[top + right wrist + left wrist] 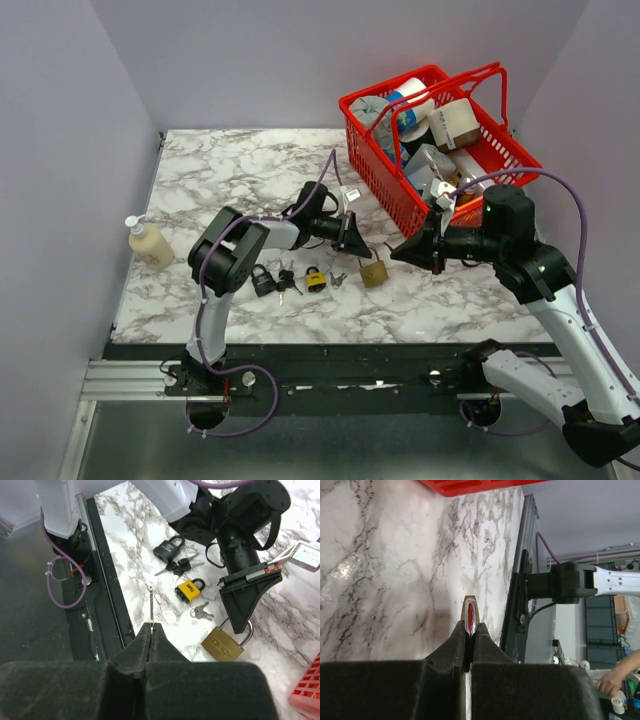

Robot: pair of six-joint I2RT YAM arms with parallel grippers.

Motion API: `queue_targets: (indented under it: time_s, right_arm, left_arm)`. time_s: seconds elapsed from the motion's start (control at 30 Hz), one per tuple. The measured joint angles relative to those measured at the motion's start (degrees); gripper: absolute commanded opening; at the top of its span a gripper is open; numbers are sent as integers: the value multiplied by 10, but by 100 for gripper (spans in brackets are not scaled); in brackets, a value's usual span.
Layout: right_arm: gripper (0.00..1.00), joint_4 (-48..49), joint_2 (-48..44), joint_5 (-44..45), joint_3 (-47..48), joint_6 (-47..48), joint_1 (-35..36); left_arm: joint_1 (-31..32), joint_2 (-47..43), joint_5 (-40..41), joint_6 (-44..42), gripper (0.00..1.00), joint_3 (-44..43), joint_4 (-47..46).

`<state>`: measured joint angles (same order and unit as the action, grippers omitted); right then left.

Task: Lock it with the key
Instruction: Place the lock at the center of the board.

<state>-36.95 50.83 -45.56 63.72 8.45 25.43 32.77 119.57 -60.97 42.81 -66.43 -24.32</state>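
A brass padlock is held above the marble table, its steel shackle pinched in my left gripper, which is shut. In the left wrist view the padlock shows edge-on, poking out of the left gripper. My right gripper is shut on a thin key whose blade points forward. It hovers just right of the padlock, apart from it, and appears from above as the right gripper.
A yellow padlock, a black padlock, a small silver key bunch and black-headed keys lie left of the brass one. A red basket of items stands back right. A soap bottle is at the left edge.
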Motion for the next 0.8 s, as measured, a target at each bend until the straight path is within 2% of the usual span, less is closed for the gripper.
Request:
queue_targets:
  time_s: [0.43, 0.8]
  right_arm:
    - [1, -17, -7, 13, -23, 17, 0]
    - [1, -17, -9, 13, -37, 17, 0]
  left_arm:
    - [8, 8, 18, -148, 0, -59, 207]
    - [12, 11, 19, -175, 18, -68, 242]
